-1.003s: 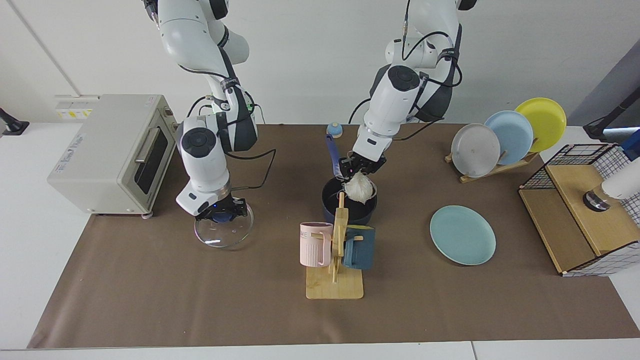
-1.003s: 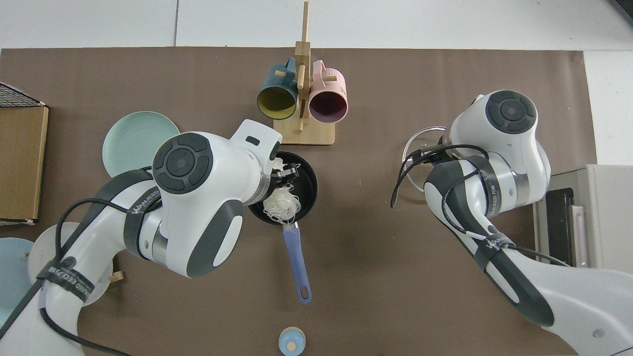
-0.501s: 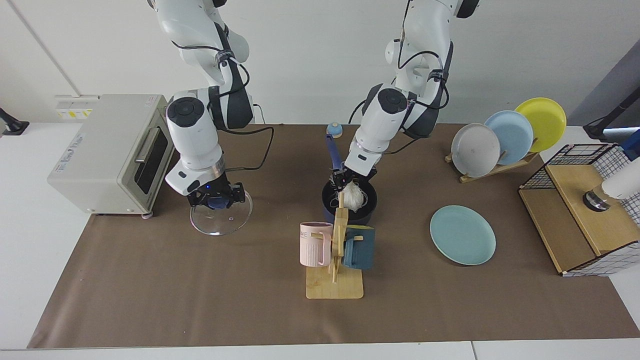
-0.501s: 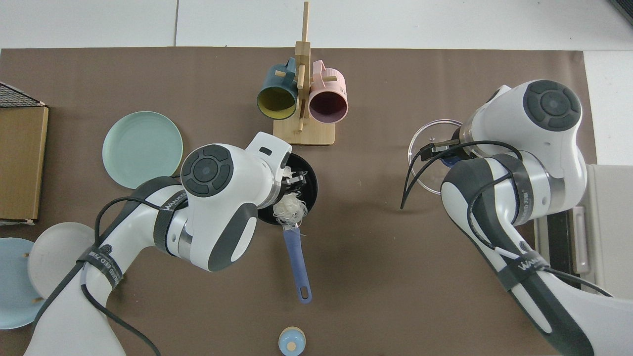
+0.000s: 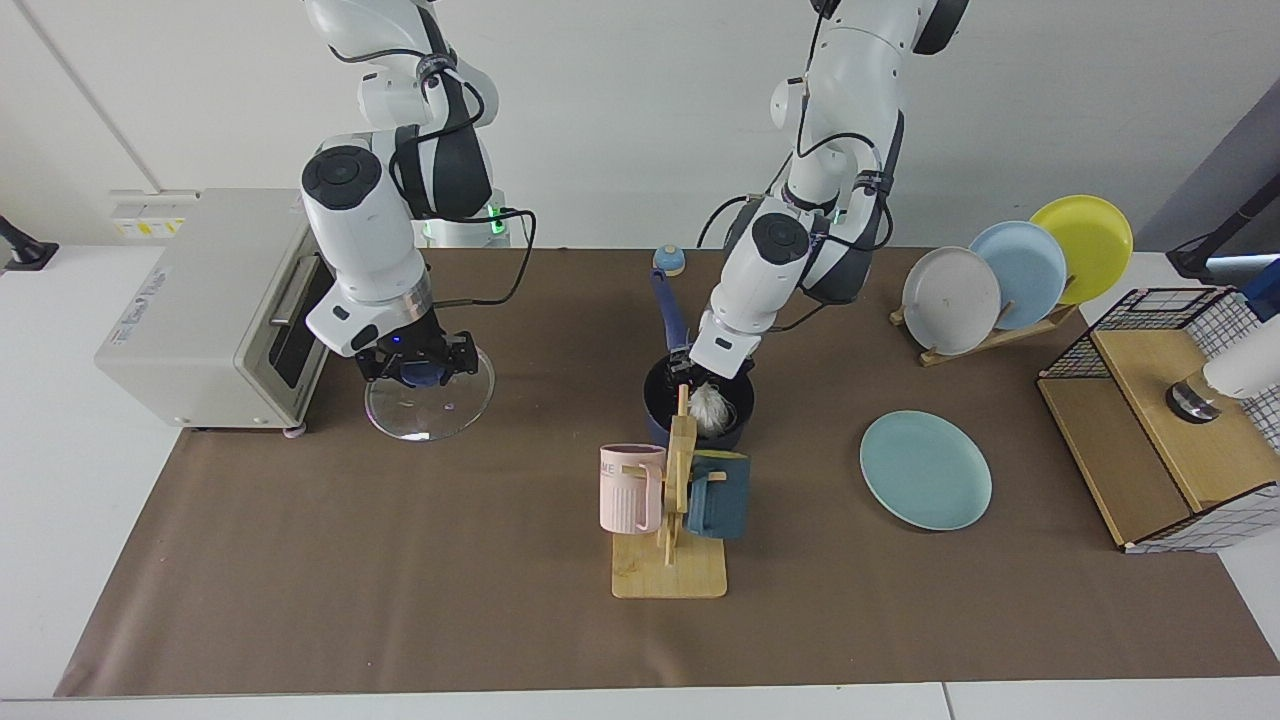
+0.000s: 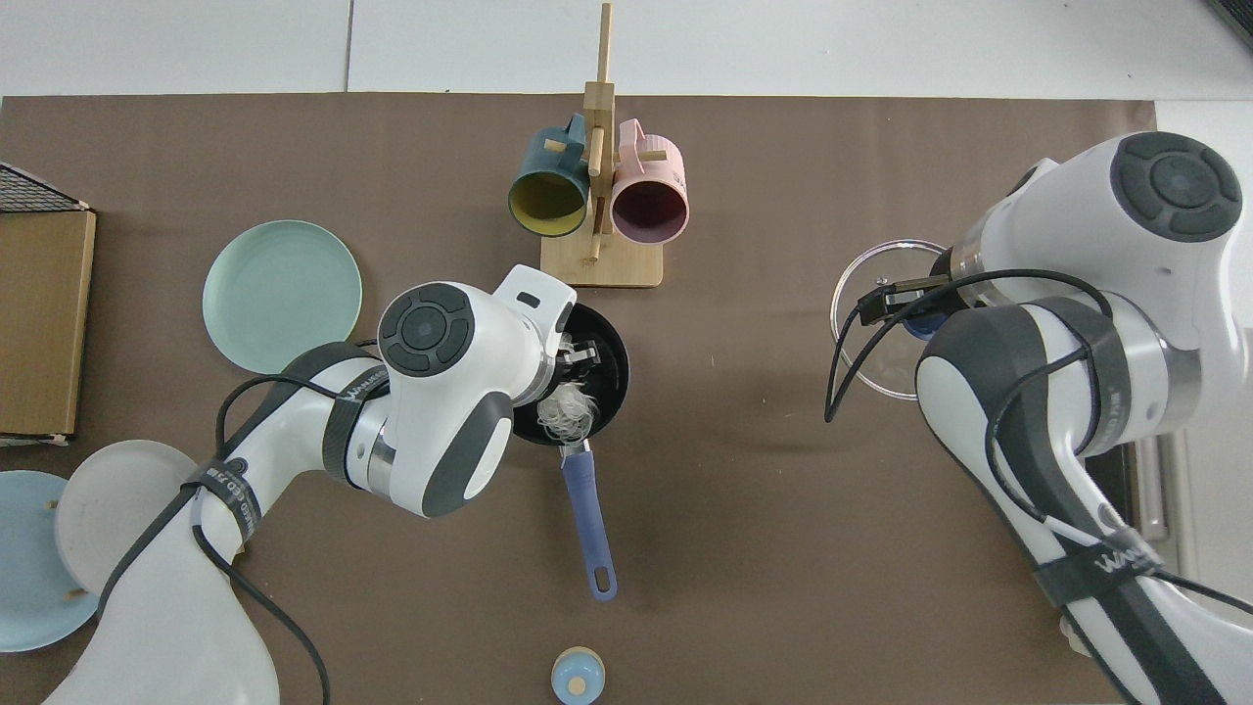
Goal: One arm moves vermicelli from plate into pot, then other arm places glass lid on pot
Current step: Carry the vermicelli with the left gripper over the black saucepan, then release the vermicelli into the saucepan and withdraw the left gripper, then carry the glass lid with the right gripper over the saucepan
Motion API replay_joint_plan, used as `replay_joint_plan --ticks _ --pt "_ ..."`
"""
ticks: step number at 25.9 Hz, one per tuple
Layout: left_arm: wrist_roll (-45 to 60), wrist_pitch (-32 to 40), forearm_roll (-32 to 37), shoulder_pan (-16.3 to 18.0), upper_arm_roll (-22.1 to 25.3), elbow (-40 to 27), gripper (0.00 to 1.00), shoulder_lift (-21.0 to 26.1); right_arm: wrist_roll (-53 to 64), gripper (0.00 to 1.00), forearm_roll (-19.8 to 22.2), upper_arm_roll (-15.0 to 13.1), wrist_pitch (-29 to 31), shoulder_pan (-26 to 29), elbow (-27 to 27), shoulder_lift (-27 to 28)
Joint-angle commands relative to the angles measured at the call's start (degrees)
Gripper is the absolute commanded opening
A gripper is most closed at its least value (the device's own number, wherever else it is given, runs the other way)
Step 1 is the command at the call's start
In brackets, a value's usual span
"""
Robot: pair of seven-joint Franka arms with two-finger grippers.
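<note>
At the middle of the frame the left gripper point(image 5: 697, 376) is lowered into the mouth of the pot point(image 5: 661, 402), and the vermicelli point(image 5: 711, 406) sits inside the pot just beneath it; whether the jaws are open or closed on the strands I cannot tell. The pot's long blue handle point(image 6: 590, 522) points toward the lower edge of the top view. The pale-teal plate point(image 5: 926, 470) lies bare at centre right. At centre left, beside the toaster oven point(image 5: 215, 305), the right gripper point(image 5: 417, 368) is clamped on the blue knob of the glass lid point(image 5: 430, 414), holding it about level above the brown mat point(image 5: 350, 570).
</note>
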State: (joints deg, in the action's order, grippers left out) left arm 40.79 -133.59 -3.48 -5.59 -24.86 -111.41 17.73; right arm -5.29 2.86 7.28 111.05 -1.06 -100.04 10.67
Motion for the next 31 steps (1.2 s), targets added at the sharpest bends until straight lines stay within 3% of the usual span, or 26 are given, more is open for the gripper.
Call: replay_joint_plan --ticks 1,3,7,13,24,31 --pt "0.3 -1.7 2.0 0.2 0.2 -0.7 0.89 -0.1 2.0 0.0 -1.2 7.0 -1.3 6.4 0.3 -0.7" --pt "0.3 -1.5 2.2 0.2 0.4 -0.7 0.99 0.0 1.6 0.0 -1.2 7.7 -1.3 6.3 0.4 -0.7" --pt "0.3 0.5 2.2 0.3 0.7 0.5 0.99 -0.8 1.3 0.0 -1.3 7.8 -1.3 5.9 0.5 -0.7" --pt "-1.7 14.0 2.3 1.0 4.3 7.3 0.99 -4.8 -2.0 0.0 -1.1 10.6 -1.3 5.8 0.5 -0.9" --pt "-17.1 25.4 2.0 1.0 16.1 8.7 1.0 -15.1 -19.9 0.0 1.0 21.4 -1.4 5.1 1.5 -0.7" --pt "-30.1 32.3 1.5 1.7 23.0 9.5 1.0 -19.6 -29.6 0.0 3.3 25.1 -1.4 2.6 1.5 -0.2"
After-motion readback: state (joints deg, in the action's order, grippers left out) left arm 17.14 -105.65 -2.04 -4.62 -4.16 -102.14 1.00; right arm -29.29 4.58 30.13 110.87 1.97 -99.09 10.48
